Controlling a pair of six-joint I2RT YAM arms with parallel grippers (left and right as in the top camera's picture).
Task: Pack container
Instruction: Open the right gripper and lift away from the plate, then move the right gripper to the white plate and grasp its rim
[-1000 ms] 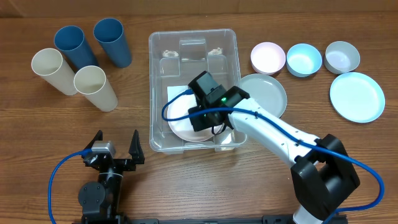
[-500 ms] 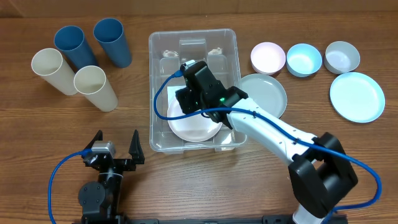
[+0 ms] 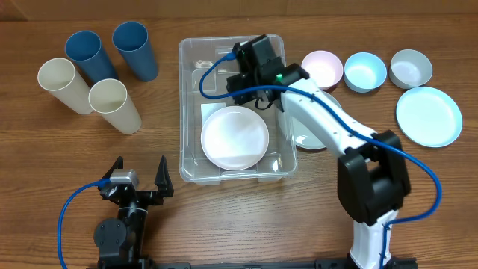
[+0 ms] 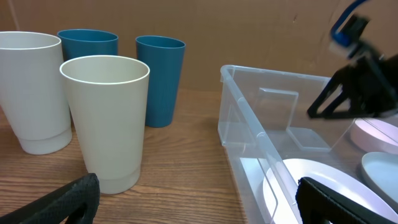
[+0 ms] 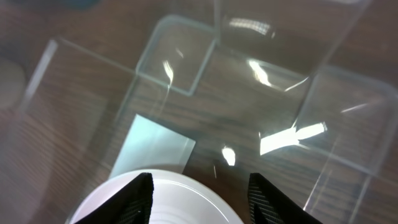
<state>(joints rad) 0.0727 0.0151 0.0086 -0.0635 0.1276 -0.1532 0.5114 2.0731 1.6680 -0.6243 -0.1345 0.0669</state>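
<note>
The container (image 3: 181,112) is a large clear bin in the middle of the table, with a white label on its bottom. A white plate (image 3: 234,137) lies flat in its near half. My right gripper (image 3: 250,90) hovers open and empty over the bin's far half, above and clear of the plate. The right wrist view shows its fingers (image 5: 202,193) apart over the plate's far edge (image 5: 174,199) and the bin's bottom (image 5: 249,99). My left gripper (image 3: 138,177) is open and empty near the front edge, left of the bin; its fingers (image 4: 199,208) frame the bin's wall (image 4: 249,118).
Two blue cups (image 3: 89,56) (image 3: 134,48) and two cream cups (image 3: 63,84) (image 3: 113,104) stand at the far left. A pale plate (image 3: 323,116) lies right of the bin, partly under the arm. Pink (image 3: 322,69), light blue (image 3: 365,72) and grey (image 3: 411,68) bowls and a light blue plate (image 3: 429,116) sit far right.
My right gripper has left the white plate lying in the bin and has moved from over it towards the bin's far end. The left arm has not moved.
</note>
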